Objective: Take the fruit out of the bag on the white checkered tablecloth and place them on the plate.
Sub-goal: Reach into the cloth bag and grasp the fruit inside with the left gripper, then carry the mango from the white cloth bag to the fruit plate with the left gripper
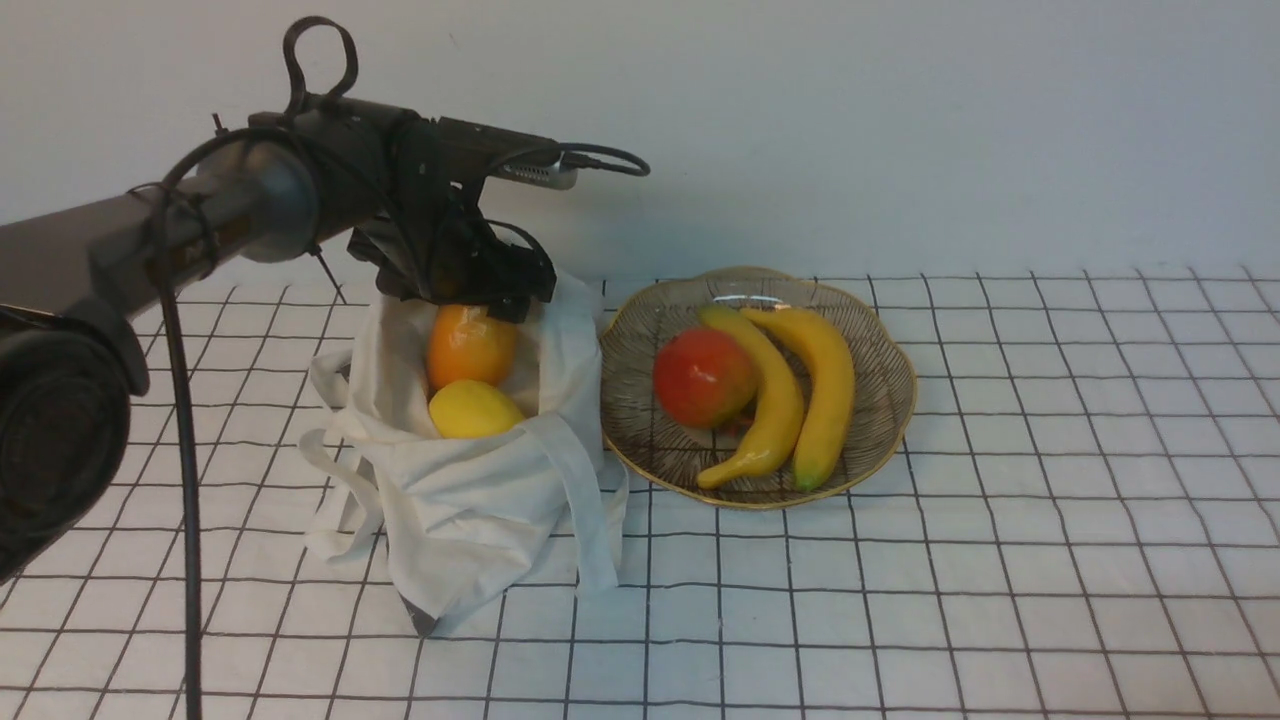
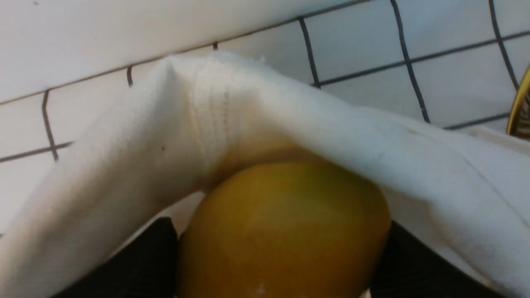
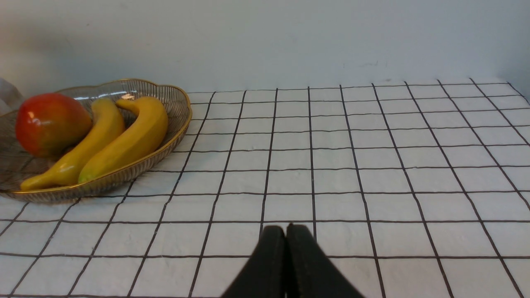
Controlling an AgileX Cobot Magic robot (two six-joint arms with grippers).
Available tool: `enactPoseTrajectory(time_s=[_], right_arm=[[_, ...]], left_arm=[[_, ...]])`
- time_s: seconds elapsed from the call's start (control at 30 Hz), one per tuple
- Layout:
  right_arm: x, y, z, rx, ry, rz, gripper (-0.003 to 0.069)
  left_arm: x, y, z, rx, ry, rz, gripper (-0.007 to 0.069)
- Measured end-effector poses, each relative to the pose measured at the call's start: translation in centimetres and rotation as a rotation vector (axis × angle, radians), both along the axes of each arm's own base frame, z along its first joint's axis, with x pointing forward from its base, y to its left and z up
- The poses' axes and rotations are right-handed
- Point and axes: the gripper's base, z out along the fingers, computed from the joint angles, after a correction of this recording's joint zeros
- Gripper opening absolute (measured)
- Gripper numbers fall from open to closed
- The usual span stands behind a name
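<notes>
Reaching down at upper left of the frame, with the left gripper (image 1: 462, 292) over the mouth of the white bag (image 1: 480, 510). Having its fingers at both sides of the orange-yellow fruit (image 1: 472, 345), but cannot tell whether gripping it or only standing around it. Seeing this fruit inside the bag, left of centre, with the yellow lemon (image 1: 475, 409) just below it in the picture. Keeping the right gripper (image 3: 285, 231) closed, at lower centre of its wrist view, with nothing between the fingertips. Finding the glass plate (image 1: 650, 455) near the picture's centre, on the checkered tablecloth (image 1: 1000, 480), bearing a red-and-green fruit (image 1: 704, 378) and two bananas (image 1: 765, 410).
</notes>
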Motion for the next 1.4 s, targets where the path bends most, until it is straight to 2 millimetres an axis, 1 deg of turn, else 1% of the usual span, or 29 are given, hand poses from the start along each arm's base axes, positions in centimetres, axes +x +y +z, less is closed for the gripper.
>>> enactPoseTrajectory(time_s=[0.13,0.17,0.2,0.23,0.27,0.4,0.47,0.5,0.53,0.63,0.67,0.73,0.83,0.97,1.03,1.1,1.17,1.23,1.37,1.4], right_arm=[[0.0,0.0,0.0,0.000,0.000,0.000,-0.0015],[0.0,0.0,0.0,0.000,0.000,0.000,-0.0015],[0.0,0.0,0.0,0.000,0.000,0.000,-0.0015],[0.0,0.0,0.0,0.000,0.000,0.000,-0.0015],[0.0,0.0,0.0,0.000,0.000,0.000,-0.0015],[0.0,0.0,0.0,0.000,0.000,0.000,-0.0015],[0.0,0.0,0.0,0.000,0.000,0.000,-0.0015],[0.0,0.0,0.0,0.000,0.000,0.000,-0.0015],[0.0,0.0,0.0,0.000,0.000,0.000,-0.0015],[0.0,0.0,0.0,0.000,0.000,0.000,-0.0015],[0.0,0.0,0.0,0.000,0.000,0.000,-0.0015],[0.0,0.0,0.0,0.000,0.000,0.000,-0.0015],[0.0,0.0,0.0,0.000,0.000,0.000,-0.0015],[0.0,0.0,0.0,0.000,0.000,0.000,-0.0015],[0.0,0.0,0.0,0.000,0.000,0.000,-0.0015],[0.0,0.0,0.0,0.000,0.000,0.000,-0.0015],[0.0,0.0,0.0,0.000,0.000,0.000,-0.0015],[0.0,0.0,0.0,0.000,0.000,0.000,-0.0015],[0.0,0.0,0.0,0.000,0.000,0.000,-0.0015],[0.0,0.0,0.0,0.000,0.000,0.000,-0.0015]], left_arm=[[-1.2,0.3,3.1,0.003,-0.003,-0.001,0.0521],[-1.8,0.5,4.7,-0.002,-0.015,0.001,0.0521],[-1.8,0.5,4.7,-0.002,-0.015,0.001,0.0521],[-2.6,0.7,6.8,-0.009,-0.035,0.003,0.0521],[-3.1,0.8,8.0,-0.012,-0.049,0.004,0.0521],[-4.4,1.1,10.7,-0.037,-0.073,0.009,0.0521],[-4.9,0.7,11.4,-0.100,-0.063,0.017,0.0521],[-4.9,0.7,11.4,-0.108,-0.060,0.018,0.0521],[-5.2,0.3,11.6,-0.173,-0.045,0.023,0.0521],[-5.5,-1.0,11.6,-0.328,0.004,0.018,0.0521],[-5.5,-2.2,11.3,-0.413,0.031,-0.011,0.0521],[-5.4,-3.3,10.9,-0.470,0.045,-0.032,0.0521],[-4.6,-6.9,8.2,-0.572,0.070,-0.093,0.0521],[-4.1,-10.3,5.0,-0.627,0.077,-0.122,0.0521],[-3.9,-11.4,3.8,-0.633,0.067,-0.127,0.0521],[-3.8,-12.4,3.0,-0.636,0.049,-0.142,0.0521],[-3.8,-12.8,2.5,-0.625,0.033,-0.164,0.0521],[-3.8,-13.1,2.3,-0.621,0.016,-0.186,0.0540],[-3.6,-13.3,2.7,-0.650,-0.020,-0.201,0.0652],[-3.6,-13.3,2.7,-0.654,-0.026,-0.203,0.0666]])
